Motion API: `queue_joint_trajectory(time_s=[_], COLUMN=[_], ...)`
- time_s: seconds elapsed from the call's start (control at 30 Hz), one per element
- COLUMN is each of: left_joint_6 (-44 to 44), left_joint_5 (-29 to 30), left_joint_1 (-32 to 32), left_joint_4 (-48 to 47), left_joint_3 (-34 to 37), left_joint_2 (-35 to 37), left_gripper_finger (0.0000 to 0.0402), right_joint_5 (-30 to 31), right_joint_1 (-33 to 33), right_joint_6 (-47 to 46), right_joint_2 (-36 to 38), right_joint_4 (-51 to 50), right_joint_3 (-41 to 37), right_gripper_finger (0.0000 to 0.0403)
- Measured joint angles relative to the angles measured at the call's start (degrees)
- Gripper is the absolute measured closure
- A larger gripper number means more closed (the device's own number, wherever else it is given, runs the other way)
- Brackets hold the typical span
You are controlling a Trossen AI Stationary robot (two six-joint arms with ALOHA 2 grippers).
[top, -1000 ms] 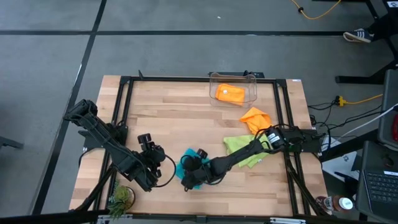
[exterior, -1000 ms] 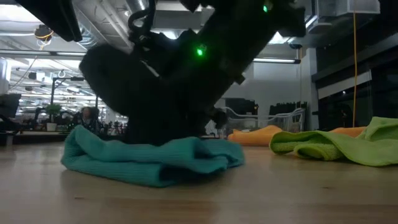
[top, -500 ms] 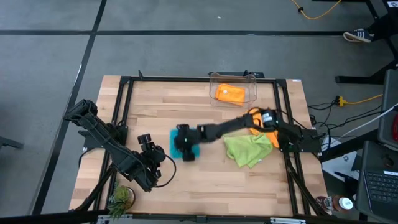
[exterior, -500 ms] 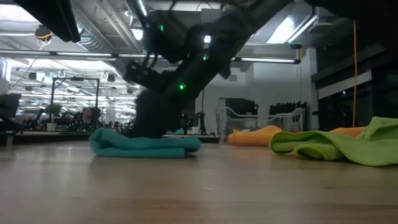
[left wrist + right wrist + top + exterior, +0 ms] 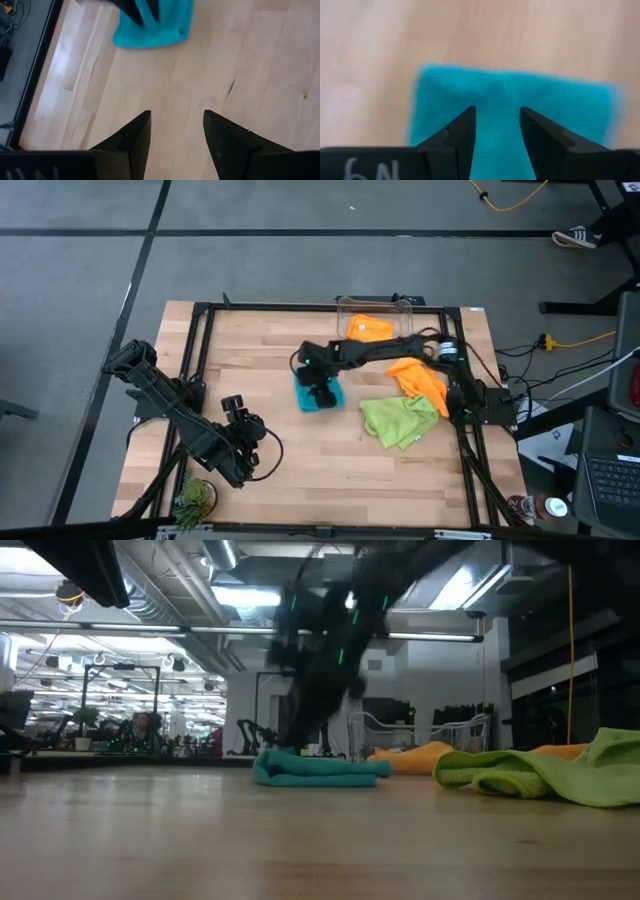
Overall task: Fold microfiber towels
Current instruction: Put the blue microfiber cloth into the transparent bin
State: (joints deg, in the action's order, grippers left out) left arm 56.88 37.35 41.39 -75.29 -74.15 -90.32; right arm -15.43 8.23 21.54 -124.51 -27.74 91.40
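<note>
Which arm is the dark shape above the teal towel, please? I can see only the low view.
Observer: The right one. From above, the right gripper sits directly over the teal towel, near the table's middle.
Operator: Thank you. Where is the left arm?
Observer: The left gripper hangs over bare wood towards the front left, jaws open and empty.
Operator: And is anything inside the bin at the back?
Observer: Yes, an orange towel lies in the clear bin.
</note>
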Motion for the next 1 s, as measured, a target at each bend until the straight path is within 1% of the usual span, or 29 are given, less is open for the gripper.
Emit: queue_joint_trajectory(time_s=[0.1, 0.17, 0.23, 0.3, 0.4, 0.5, 0.6, 0.7, 0.8, 0.9, 1.0], left_joint_6=[0.0, 0.0, 0.0, 0.0, 0.0, 0.1, 0.1, 0.0, 0.0, 0.1, 0.0], left_joint_5=[0.0, 0.0, 0.0, 0.0, 0.0, 0.0, 0.0, 0.0, 0.3, 1.0, 1.1], left_joint_1=[0.0, 0.0, 0.0, 0.0, 0.0, 0.0, 0.0, 0.0, 0.0, 0.0, -0.2], left_joint_4=[0.1, 0.4, 0.9, 1.6, 2.3, 3.5, 4.8, 5.7, 6.1, 6.1, 6.8], left_joint_3=[0.0, 0.0, 0.0, 0.0, 0.0, 0.0, 0.0, 0.0, 0.0, 0.0, 0.0], left_joint_2=[0.0, 0.0, 0.0, 0.0, 0.0, 0.0, 0.0, 0.0, 0.0, 0.0, 0.0], left_gripper_finger=[0.0229, 0.0229, 0.0229, 0.0229, 0.0229, 0.0229, 0.0229, 0.0229, 0.0229, 0.0229, 0.0229], right_joint_5=[2.1, 3.6, 3.8, 4.2, 5.6, 12.0, 20.4, 24.3, 27.4, 30.8, 31.0], right_joint_1=[-2.2, -4.2, -6.1, -8.1, -11.2, -13.9, -15.6, -16.9, -18.0, -18.3, -18.3], right_joint_6=[-2.4, -5.5, -8.5, -11.0, -14.0, -16.9, -19.9, -24.0, -25.9, -25.8, -25.4], right_joint_2=[7.3, 10.7, 13.3, 15.7, 17.1, 16.6, 16.9, 16.7, 16.8, 16.8, 16.8], right_joint_4=[-6.9, -12.3, -16.5, -17.6, -17.6, -17.6, -15.7, -14.4, -6.5, 4.1, 11.1], right_joint_3=[0.5, 0.5, 0.3, 0.3, -0.9, -3.6, -8.0, -12.3, -16.3, -19.9, -22.3], right_gripper_finger=[0.0247, 0.0247, 0.0247, 0.0247, 0.0247, 0.0247, 0.0247, 0.0247, 0.0247, 0.0247, 0.0247])
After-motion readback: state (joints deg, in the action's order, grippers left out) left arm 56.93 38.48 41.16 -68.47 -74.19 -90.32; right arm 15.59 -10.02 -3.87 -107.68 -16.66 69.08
